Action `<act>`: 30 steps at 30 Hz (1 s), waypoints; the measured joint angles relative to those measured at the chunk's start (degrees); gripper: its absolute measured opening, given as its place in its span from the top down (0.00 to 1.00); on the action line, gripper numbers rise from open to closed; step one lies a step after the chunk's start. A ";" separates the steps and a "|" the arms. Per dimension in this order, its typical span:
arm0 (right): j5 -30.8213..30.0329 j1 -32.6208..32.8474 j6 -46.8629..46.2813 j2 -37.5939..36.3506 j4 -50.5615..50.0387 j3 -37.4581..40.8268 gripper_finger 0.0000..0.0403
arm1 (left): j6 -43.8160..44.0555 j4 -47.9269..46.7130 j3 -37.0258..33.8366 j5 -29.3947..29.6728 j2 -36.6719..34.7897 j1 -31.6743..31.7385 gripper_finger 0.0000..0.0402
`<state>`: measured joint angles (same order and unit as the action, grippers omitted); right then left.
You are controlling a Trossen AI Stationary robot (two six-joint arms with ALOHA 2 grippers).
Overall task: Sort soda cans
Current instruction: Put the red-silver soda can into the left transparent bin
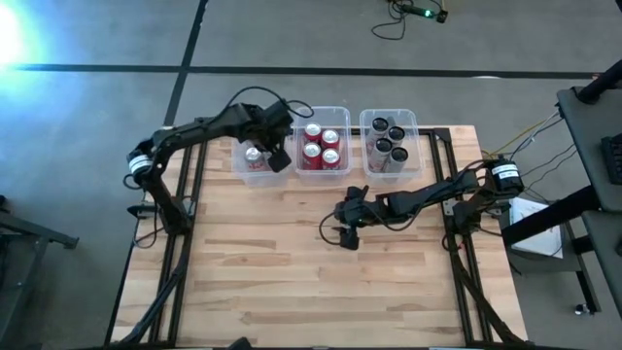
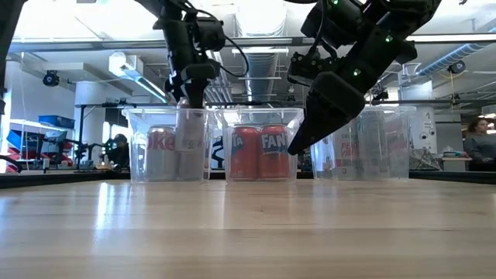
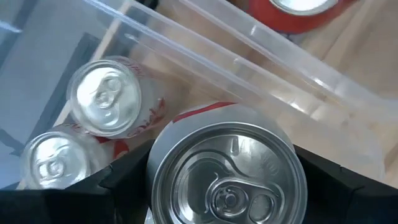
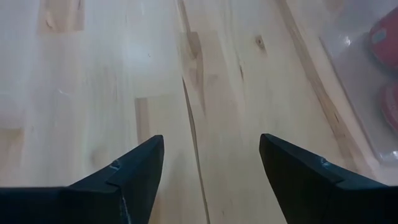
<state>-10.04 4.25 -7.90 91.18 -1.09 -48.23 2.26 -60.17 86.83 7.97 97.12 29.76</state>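
The left gripper (image 3: 224, 186) is over the left clear bin (image 1: 240, 171) and pinches a silver can (image 3: 227, 174) between its two fingers, top up. Two more silver cans (image 3: 104, 96) stand in this bin below it. The middle bin (image 1: 322, 111) holds four red cans (image 1: 322, 146), and the right bin (image 1: 389, 117) holds the black cans (image 1: 388, 139). The right gripper (image 4: 211, 168) hangs over the bare wooden table (image 1: 292, 272), in front of the bins, its fingers spread apart and holding nothing.
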 joint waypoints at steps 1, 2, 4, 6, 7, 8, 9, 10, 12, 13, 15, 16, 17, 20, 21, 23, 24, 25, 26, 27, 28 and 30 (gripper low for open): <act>0.00 0.00 -0.07 0.00 -0.44 0.00 0.36 | -0.53 -0.10 -0.01 -0.25 0.29 0.01 0.30; 0.00 0.00 -0.13 0.00 -0.75 0.01 0.36 | -1.08 -0.39 -0.01 -0.37 0.46 0.06 0.30; 0.00 0.00 -0.43 0.00 -0.97 0.02 0.36 | -2.24 -1.03 0.02 -1.09 0.61 0.20 0.30; 0.00 0.00 -0.57 0.00 -1.44 0.02 0.36 | -2.83 -1.23 0.00 -1.92 0.63 0.65 0.30; 0.00 0.00 -0.57 0.00 -1.60 0.02 0.36 | -3.16 -1.07 -0.11 -2.09 0.63 0.84 0.30; 0.00 0.00 -0.61 0.00 -1.66 0.01 0.36 | -3.39 -0.89 -0.30 -2.49 0.63 1.21 0.30; 0.00 0.00 -0.66 0.00 -1.64 0.02 0.35 | -3.40 -0.70 -0.64 -3.22 0.63 1.59 0.30; 0.00 0.00 -0.66 0.00 -1.62 0.01 0.35 | -3.38 -0.40 -1.11 -3.81 0.62 1.97 0.30; 0.00 0.00 -0.71 0.00 -1.64 0.02 0.34 | -3.72 0.53 -2.36 -5.38 0.63 2.75 0.30; 0.00 0.00 -1.06 0.00 -1.64 0.02 0.33 | -3.70 1.03 -3.14 -6.16 0.63 3.12 0.30; 0.00 0.00 -1.25 0.00 -1.64 0.02 0.32 | -3.72 1.97 -4.49 -6.39 0.63 3.53 0.30; 0.00 0.00 -1.25 0.00 -1.64 0.02 0.32 | -3.70 2.39 -4.96 -6.40 0.63 3.63 0.30; 0.00 0.00 -1.25 0.00 -1.64 0.02 0.31 | -3.53 2.96 -5.32 -6.42 0.63 3.67 0.30; 0.00 0.00 -1.24 0.00 -1.64 0.02 0.30 | -3.17 4.85 -5.65 -6.66 0.63 3.67 0.29; 0.00 0.00 -1.27 0.00 -1.64 0.02 0.30 | -3.16 5.15 -5.65 -7.09 0.63 3.69 0.29; 0.00 0.00 -1.60 0.00 -1.64 0.02 0.29 | -3.11 5.23 -5.73 -7.30 0.72 3.62 0.29; 0.00 0.00 -1.75 0.00 -1.63 0.02 0.29 | -3.14 5.35 -5.94 -7.32 0.75 3.62 0.29; 0.00 0.00 -1.84 0.00 -1.64 0.02 0.29 | -3.21 5.45 -6.27 -7.32 0.80 3.62 0.29; 0.00 0.00 -2.02 0.00 -1.64 0.02 0.28 | -3.21 5.65 -6.77 -7.31 0.83 3.61 0.29; 0.00 0.00 -2.03 0.00 -1.64 0.02 0.28 | -3.21 6.16 -7.40 -7.32 0.83 3.60 0.29; 0.00 0.00 -2.03 0.00 -1.64 0.02 0.28 | -3.24 6.70 -8.04 -7.35 0.83 3.60 0.29; 0.00 0.00 -2.13 0.00 -1.64 0.00 0.28 | -3.23 7.61 -9.37 -7.35 0.83 3.60 0.29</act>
<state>-10.04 4.25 -10.03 91.18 -2.72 -48.23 -0.96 -52.56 77.47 0.62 97.96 33.36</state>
